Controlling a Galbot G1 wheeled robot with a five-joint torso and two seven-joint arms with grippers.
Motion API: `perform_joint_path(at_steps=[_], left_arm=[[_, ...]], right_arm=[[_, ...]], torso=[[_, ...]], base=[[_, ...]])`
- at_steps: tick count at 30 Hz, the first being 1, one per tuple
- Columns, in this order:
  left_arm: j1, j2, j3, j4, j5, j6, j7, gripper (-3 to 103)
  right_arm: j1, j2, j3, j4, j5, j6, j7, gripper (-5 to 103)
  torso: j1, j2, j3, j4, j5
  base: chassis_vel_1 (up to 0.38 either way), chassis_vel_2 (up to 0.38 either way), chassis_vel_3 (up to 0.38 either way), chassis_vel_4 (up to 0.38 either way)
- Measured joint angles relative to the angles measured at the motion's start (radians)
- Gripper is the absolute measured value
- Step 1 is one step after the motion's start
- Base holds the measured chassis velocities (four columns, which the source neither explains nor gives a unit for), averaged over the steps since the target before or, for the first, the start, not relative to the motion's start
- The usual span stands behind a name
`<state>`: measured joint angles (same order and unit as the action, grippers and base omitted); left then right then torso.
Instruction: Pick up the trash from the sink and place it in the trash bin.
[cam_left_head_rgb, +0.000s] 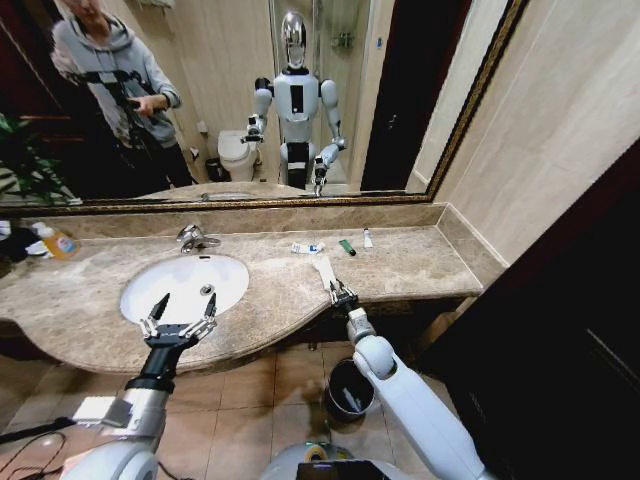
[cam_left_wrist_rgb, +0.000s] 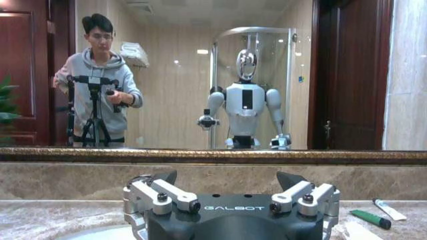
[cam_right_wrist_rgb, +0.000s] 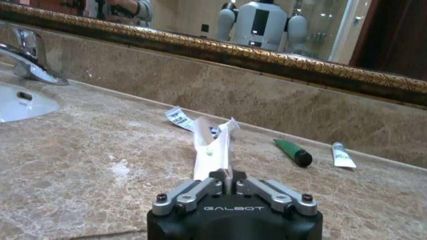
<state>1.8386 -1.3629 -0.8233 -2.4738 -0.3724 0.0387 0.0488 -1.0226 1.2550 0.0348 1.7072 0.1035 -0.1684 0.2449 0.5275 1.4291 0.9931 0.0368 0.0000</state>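
Note:
The white oval sink (cam_left_head_rgb: 160, 290) is set in the beige marble counter, and I see no trash in the basin. My left gripper (cam_left_head_rgb: 178, 318) hovers open over the sink's front rim, empty. My right gripper (cam_left_head_rgb: 340, 293) is shut on one end of a long white wrapper (cam_left_head_rgb: 325, 270), (cam_right_wrist_rgb: 213, 145) at the counter's front edge. Further back on the counter lie a white-blue packet (cam_left_head_rgb: 307, 247), a green stick (cam_left_head_rgb: 347, 247), (cam_right_wrist_rgb: 292, 151) and a white tube (cam_left_head_rgb: 367, 238), (cam_right_wrist_rgb: 343, 155). The black trash bin (cam_left_head_rgb: 349, 388) stands on the floor below the counter, under my right arm.
A chrome faucet (cam_left_head_rgb: 193, 238) stands behind the basin. An orange-labelled bottle (cam_left_head_rgb: 58, 241) sits at the far left of the counter. A large mirror (cam_left_head_rgb: 250, 100) lines the wall behind. A side wall bounds the counter on the right.

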Motion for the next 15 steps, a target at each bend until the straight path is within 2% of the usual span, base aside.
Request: perform_joint_path(at_steps=[3,15], left_arm=[[0.0,0.0,0.0,0.0,0.0,0.0,0.0,100],[0.0,0.0,0.0,0.0,0.0,0.0,0.0,100]], right_arm=[[-0.003,-0.006,0.003,0.007,0.002,0.001,0.0,1],[-0.041,-0.049,0.044,0.091,0.034,0.008,-0.008,0]], torso=[[0.0,0.0,0.0,0.0,0.0],[0.0,0.0,0.0,0.0002,0.0001]], base=[[0.0,0.0,0.0,0.0],[0.0,0.0,0.0,0.0]])
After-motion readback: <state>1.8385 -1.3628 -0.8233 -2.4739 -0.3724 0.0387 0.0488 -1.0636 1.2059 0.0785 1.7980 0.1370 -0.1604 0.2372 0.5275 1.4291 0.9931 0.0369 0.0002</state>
